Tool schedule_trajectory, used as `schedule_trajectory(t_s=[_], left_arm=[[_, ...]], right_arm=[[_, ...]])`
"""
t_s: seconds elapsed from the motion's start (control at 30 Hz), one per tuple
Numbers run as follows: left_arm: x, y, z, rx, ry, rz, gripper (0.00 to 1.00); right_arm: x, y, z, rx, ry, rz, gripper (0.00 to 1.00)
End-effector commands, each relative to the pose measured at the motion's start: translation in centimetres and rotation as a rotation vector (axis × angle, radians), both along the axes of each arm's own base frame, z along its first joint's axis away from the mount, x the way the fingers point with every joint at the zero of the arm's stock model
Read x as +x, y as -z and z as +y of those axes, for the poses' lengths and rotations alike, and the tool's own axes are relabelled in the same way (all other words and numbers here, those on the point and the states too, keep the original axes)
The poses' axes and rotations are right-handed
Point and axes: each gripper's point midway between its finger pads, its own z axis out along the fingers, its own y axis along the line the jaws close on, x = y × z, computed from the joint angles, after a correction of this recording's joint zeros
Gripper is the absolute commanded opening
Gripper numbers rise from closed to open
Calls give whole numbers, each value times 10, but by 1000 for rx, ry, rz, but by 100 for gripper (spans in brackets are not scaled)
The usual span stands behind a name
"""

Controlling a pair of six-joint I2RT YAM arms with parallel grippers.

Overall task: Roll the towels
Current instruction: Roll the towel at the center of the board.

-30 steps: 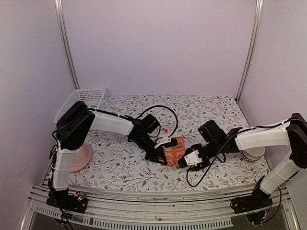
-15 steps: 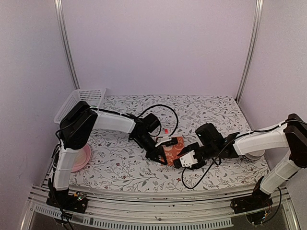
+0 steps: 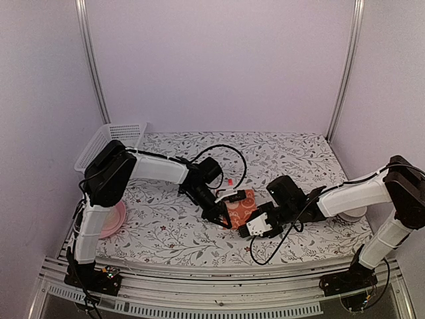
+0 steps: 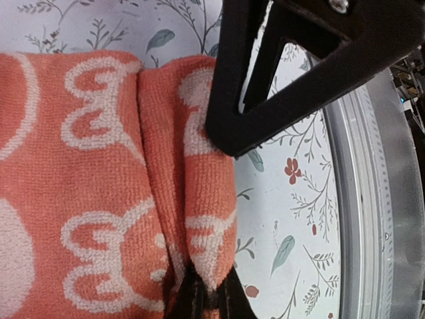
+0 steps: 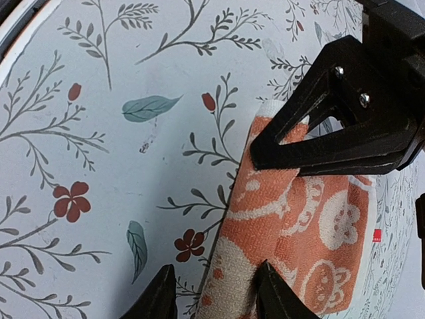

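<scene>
The orange-red towel (image 3: pixel 242 206) lies folded on the flower-printed surface (image 3: pixel 292 159), about the middle and toward the near side, with both arms reaching in at it; the left gripper (image 3: pixel 224 221) comes at its near left corner, the right gripper (image 3: pixel 249 229) at its near right edge. From the left wrist, the towel shows a raised fold running along one side; the left gripper (image 4: pixel 207 296) is pinched tight on the end of that fold, cloth squeezed between its tips. From the right wrist, the right gripper (image 5: pixel 216 292) stands about half wide, its fingers (image 5: pixel 163 292) astride the towel's pale edge; the cloth sits between them, nearer one finger than the other, not clamped. A white basket (image 3: pixel 109 136) stands at the far left corner; a pink plate (image 3: pixel 113 219) lies by the left arm.
</scene>
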Motion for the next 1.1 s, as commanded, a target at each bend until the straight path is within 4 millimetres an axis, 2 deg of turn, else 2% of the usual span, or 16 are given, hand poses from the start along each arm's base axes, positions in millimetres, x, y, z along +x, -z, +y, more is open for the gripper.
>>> schedule_trajectory(t_s=[0.0, 0.2, 0.3, 0.43, 0.47, 0.57, 0.63, 0.73, 0.83, 0.87, 0.93, 1.03, 1.07], left_arm=[[-13, 61, 38, 227, -30, 72, 1], [-13, 62, 41, 227, -34, 85, 4], [-13, 62, 43, 225, -37, 87, 9], [-14, 59, 45, 218, -42, 77, 22], [-14, 58, 46, 216, -44, 71, 26], [-11, 52, 51, 208, -67, 29, 45], [-5, 41, 53, 186, -89, -29, 59], [10, 18, 53, 134, -140, -163, 70], [24, -9, 54, 73, -209, -290, 75], [27, -30, 53, 28, -229, -344, 77], [33, -45, 55, -2, -278, -457, 80], [31, -60, 59, -64, -327, -644, 80], [26, -57, 66, -65, -338, -711, 79]], right_arm=[[6, 8, 1, -18, 34, -9, 40], [12, 26, -5, -75, 69, -7, 28], [17, 32, -7, -92, 95, -8, 24], [27, 36, -10, -105, 144, -1, 20], [29, 36, -12, -107, 155, 2, 16], [31, 38, -17, -113, 173, 51, 10], [30, 35, -17, -109, 175, 110, 7], [24, 32, -19, -113, 170, 211, 6], [20, 34, -19, -126, 168, 289, 5], [19, 34, -19, -130, 168, 320, 5], [17, 33, -17, -131, 169, 389, 5], [13, 30, -17, -143, 176, 519, 5], [17, 24, -14, -132, 176, 549, 5]])
